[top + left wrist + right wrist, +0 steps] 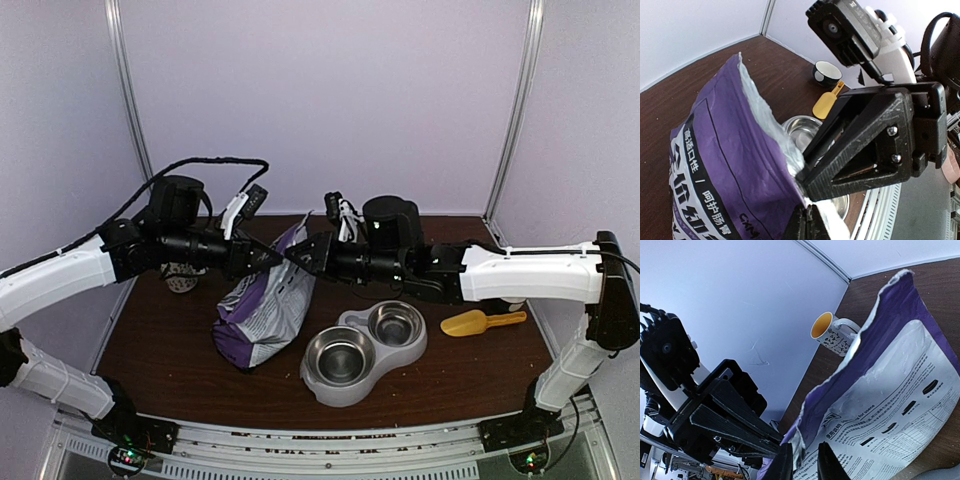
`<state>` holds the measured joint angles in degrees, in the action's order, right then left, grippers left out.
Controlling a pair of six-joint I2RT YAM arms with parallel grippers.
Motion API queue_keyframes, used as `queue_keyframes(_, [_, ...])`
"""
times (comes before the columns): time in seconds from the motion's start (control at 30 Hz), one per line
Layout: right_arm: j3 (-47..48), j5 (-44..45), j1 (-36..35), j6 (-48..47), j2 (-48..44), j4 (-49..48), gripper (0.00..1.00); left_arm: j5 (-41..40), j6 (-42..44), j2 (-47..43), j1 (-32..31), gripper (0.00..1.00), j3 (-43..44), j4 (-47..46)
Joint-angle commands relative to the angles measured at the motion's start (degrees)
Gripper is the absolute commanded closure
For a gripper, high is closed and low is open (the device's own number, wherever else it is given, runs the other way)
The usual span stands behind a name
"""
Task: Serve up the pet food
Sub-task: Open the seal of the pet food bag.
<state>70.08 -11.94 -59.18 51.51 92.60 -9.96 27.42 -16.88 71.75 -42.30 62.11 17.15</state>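
Left gripper (270,257) and right gripper (297,253) meet tip to tip. Each is clamped on the torn top edge of the bag (265,315).
- Bag: purple front, white printed back, silver foil lining. Hangs below both grippers, its base on the table. Mouth pinched nearly flat between the two grips; inside not visible.
- Pet food: not seen in any view. Cannot tell whether it is in the bag.
- Feeder (338,394): grey double-bowl unit, below and to the right of the right gripper, just beside the bag's base. Both steel bowls show bare metal.
- Scoop (478,322): yellow, flat on the table, well to the right of the right gripper, beyond the feeder.
- Mug (832,332): upright behind the left gripper, yellow interior showing.
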Motion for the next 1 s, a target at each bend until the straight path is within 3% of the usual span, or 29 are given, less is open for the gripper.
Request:
queue_keyframes(0.0, [-0.4, 0.6, -0.3, 0.7, 0.9, -1.2, 0.85, 2.6, 0.4, -2.0, 0.1, 1.00, -0.1, -6.2])
queue_keyframes(0.53, [2.3, -1.9, -0.2, 0.1, 4.3, -4.5, 0.87, 7.6, 1.5, -1.8, 0.2, 1.00, -0.6, -7.6])
queue_keyframes(0.7, [4.5, -4.5, -0.4, -2.0, 5.8, -5.1, 0.98, 10.6, 2.2, -1.7, 0.2, 1.00, -0.8, -8.4])
queue_keyframes(0.83, [8.2, -3.8, -1.2, -5.6, 7.2, 0.6, 1.00, 11.4, 2.8, -1.8, 0.1, 1.00, -0.6, -8.5])
queue_keyframes(0.97, [14.4, 4.0, -2.7, -9.5, 9.1, 15.7, 1.00, 9.3, 2.7, -3.0, 0.1, 1.00, -0.5, -9.4])
